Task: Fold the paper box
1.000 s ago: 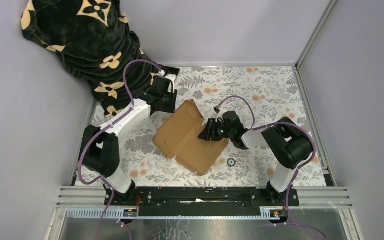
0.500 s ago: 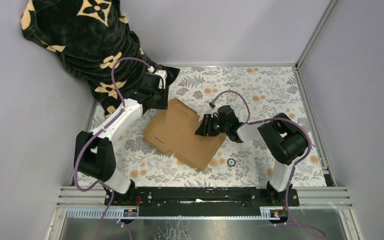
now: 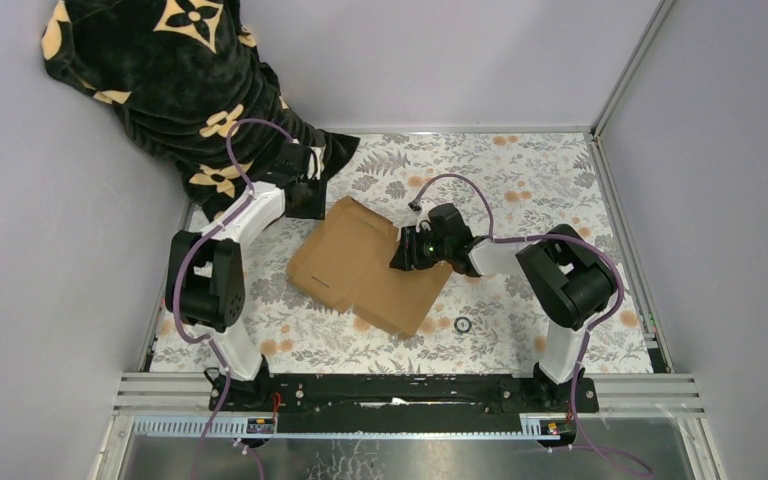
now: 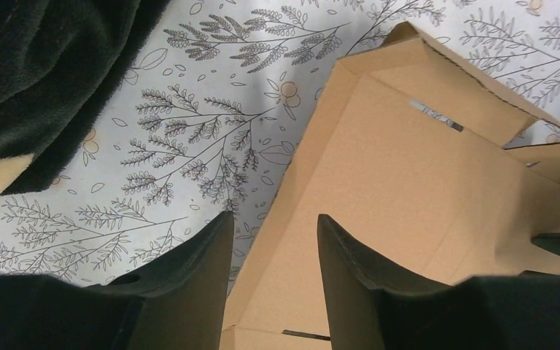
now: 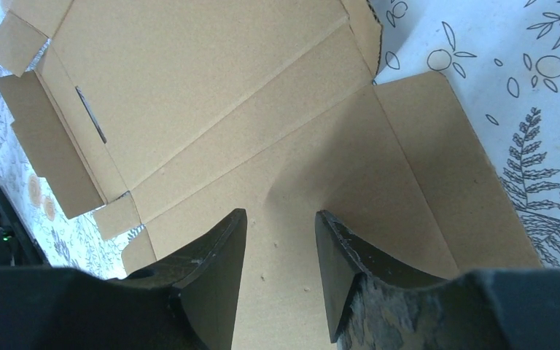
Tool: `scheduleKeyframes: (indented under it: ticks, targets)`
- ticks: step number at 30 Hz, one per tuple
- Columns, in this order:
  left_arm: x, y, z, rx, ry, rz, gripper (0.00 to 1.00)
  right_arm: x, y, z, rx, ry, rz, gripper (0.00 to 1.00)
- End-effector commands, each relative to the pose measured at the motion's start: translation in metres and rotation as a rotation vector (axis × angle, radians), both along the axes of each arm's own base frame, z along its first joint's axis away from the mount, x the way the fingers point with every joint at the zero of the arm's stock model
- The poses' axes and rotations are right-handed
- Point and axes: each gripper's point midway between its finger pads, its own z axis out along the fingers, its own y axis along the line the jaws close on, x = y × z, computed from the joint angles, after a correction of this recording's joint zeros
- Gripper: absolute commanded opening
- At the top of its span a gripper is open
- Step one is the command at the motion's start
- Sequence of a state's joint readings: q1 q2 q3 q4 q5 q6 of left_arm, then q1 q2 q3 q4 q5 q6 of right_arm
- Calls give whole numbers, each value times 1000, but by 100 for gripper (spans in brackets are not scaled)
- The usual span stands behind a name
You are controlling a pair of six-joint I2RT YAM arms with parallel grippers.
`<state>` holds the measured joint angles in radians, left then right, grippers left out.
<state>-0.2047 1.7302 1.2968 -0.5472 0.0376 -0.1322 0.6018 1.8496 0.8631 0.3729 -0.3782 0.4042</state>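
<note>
With both jaws apart and empty, the right gripper point(image 5: 281, 222) should pin the paper box point(image 3: 360, 268) while the left gripper point(image 4: 273, 222) lifts its edge.

Dark blanket point(image 3: 150, 90) hems left end effector point(image 4: 275, 219); room beyond paper box point(image 3: 365, 265).

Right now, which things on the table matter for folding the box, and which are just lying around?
For the job: paper box; left gripper and right gripper, both open.
Lying about: black flower-patterned blanket at the far left corner; small black ring on the table right of the box.
</note>
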Motion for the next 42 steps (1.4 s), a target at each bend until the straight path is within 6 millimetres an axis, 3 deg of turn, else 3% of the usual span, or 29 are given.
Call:
scheduleKeyframes:
  ticks: [1, 15, 29, 42]
  targets:
    - [6, 6, 0, 1, 14, -22, 54, -36, -49, -54, -253, 145, -2, 49]
    - [-5, 0, -39, -51, 126, -65, 52, -42, -41, -52, -211, 163, 40, 49]
    - [-13, -11, -46, -106, 166, -97, 48, -44, -37, -49, -182, 166, 50, 50]
    - [-18, -11, -46, -108, 193, -98, 24, -45, -34, -50, -167, 172, 51, 50]
